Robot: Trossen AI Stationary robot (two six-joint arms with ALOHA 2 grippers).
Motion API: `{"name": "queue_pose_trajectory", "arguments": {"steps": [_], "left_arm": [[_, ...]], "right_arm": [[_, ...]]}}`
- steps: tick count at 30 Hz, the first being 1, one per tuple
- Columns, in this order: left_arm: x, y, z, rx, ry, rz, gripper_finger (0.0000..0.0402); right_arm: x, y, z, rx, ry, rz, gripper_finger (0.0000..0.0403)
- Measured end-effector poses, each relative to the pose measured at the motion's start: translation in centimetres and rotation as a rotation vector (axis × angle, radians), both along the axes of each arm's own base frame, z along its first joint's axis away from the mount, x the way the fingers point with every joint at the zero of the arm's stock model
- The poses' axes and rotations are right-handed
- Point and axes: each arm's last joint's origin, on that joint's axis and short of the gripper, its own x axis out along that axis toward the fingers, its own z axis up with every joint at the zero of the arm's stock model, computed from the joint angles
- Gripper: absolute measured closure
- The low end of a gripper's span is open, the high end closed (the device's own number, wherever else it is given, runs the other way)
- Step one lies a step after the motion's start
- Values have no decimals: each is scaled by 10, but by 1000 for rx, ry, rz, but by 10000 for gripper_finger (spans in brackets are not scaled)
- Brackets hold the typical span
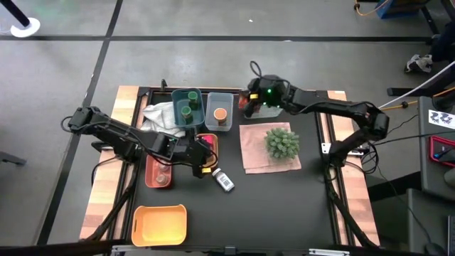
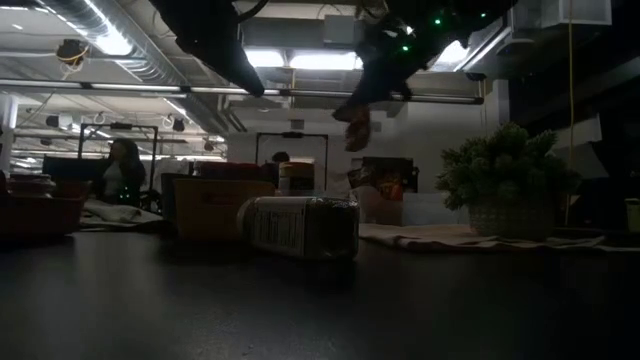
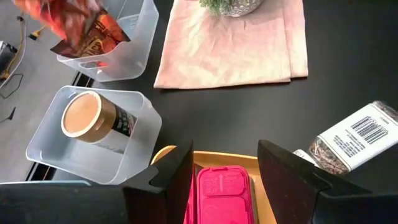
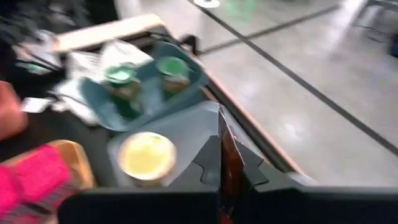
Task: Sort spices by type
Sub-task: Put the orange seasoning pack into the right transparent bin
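Observation:
My right gripper [image 1: 247, 99] hangs at the far side, shut on a red-orange packet [image 2: 357, 125] above a clear bin [image 3: 115, 56] that holds another packet. My left gripper [image 3: 225, 155] is open, hovering well above a magenta box [image 3: 224, 193]. The box lies in a yellow tray [image 3: 165, 152]. A jar with an orange lid [image 1: 220, 114] stands in a second clear bin. Two green-lidded jars [image 1: 188, 107] stand in a teal bin. A white labelled bottle [image 1: 224, 180] lies on its side on the table. My right gripper pinches the red-orange packet between its two fingers, and the packet's edge [image 4: 227, 152] shows end-on between them. The packet [image 2: 357, 125] hangs below the fingers, lifted clear of the table and the bins.
A spiky green plant [image 1: 282, 142] stands on a pink cloth [image 1: 259, 153] right of centre. A red tray [image 1: 158, 171] holds two jars at the left. An orange bin [image 1: 160, 222] sits near the front left. A white cloth [image 1: 160, 114] lies at the far left.

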Motion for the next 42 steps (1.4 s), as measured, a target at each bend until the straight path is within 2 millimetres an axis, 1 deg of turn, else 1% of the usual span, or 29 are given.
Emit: {"name": "queue_pose_trajectory", "arguments": {"steps": [7,12,15,19,23,28,33,37,42], "left_arm": [[1,3,0,-3,-1,14,233],[1,7,0,-4,-2,30,233],[2,10,0,-4,-3,40,233],[2,11,0,-4,-3,43,233],[2,11,0,-5,-3,43,233],[2,11,0,-4,-3,43,233],[2,11,0,-4,-3,43,233],[2,11,0,-4,-3,43,233],[2,11,0,-4,-3,43,233]], "right_arm": [[-28,-16,3,-34,143,-161,394],[-39,-24,-3,-35,234,-211,398],[-41,-26,-10,-38,253,-221,396],[-44,-24,-27,-32,304,-208,396],[-44,-23,-43,-57,285,-199,398],[-43,-24,-53,-102,205,-195,395],[-42,-23,-60,-137,173,-147,398],[-44,-22,-68,-155,165,-141,393],[-47,-20,-77,-180,191,-122,396]]}}
